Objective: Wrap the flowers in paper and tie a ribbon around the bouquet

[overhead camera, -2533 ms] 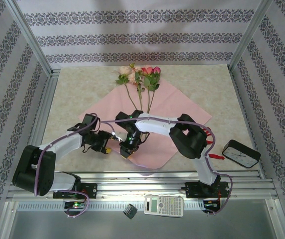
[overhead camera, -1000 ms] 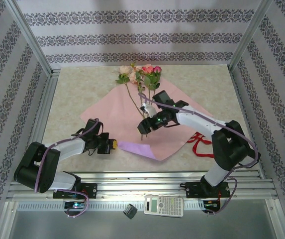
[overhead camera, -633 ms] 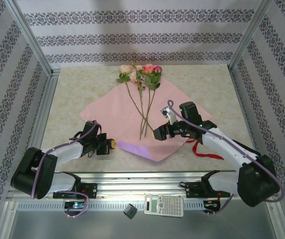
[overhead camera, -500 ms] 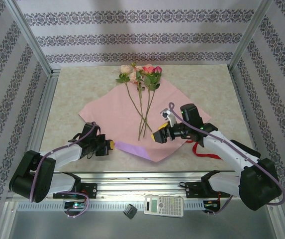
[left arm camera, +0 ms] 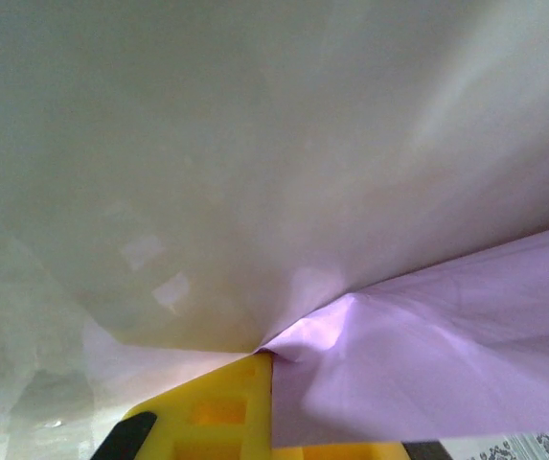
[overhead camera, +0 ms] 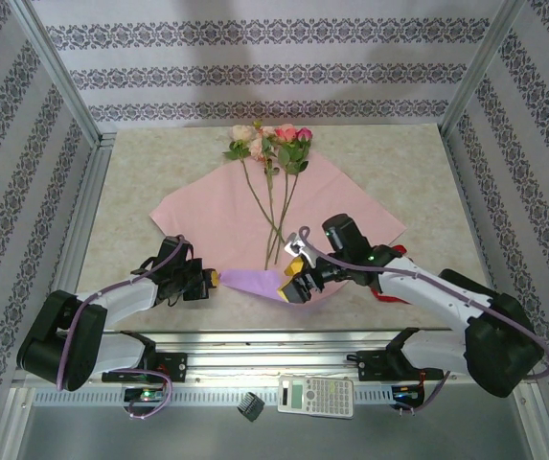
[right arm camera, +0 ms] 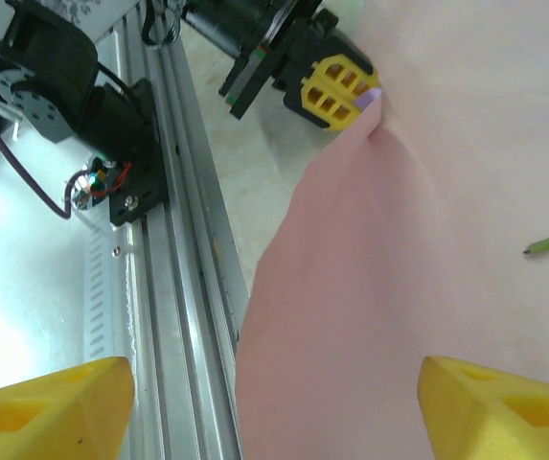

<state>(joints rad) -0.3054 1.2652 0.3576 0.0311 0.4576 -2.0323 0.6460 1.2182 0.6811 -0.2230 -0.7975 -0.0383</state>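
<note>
Overall, the worktop (overhead camera: 399, 163) carries the paper (overhead camera: 226, 211), which lies flat as a diamond with its pale pink side up. The paper's near corner is folded over, exposing a lilac strip along the near edge.

The right arm (overhead camera: 427, 283) rises from its base at the near right, with the elbow pushed out to the right. Its forearm reaches left and low over the paper's right corner. The left arm (overhead camera: 121, 295) lies low along the near edge, and its forearm extends right toward the lilac fold.

The flowers (overhead camera: 269, 144) rest on the paper. The blooms overhang the far corner, and the stems run toward the near corner, ending just short of the right arm's wrist.

The ribbon (overhead camera: 385, 294) lies on the worktop beside the paper's right corner, partly under the right forearm.

The right tool (overhead camera: 291, 280) hangs over the right end of the lilac fold. Its jaws stand wide apart and grip nothing; the right wrist view shows paper beneath the gap.

The left tool (overhead camera: 215, 279) is fully closed on the left tip of the fold. Its yellow fingers (left arm camera: 207, 412) pinch the paper.
</note>
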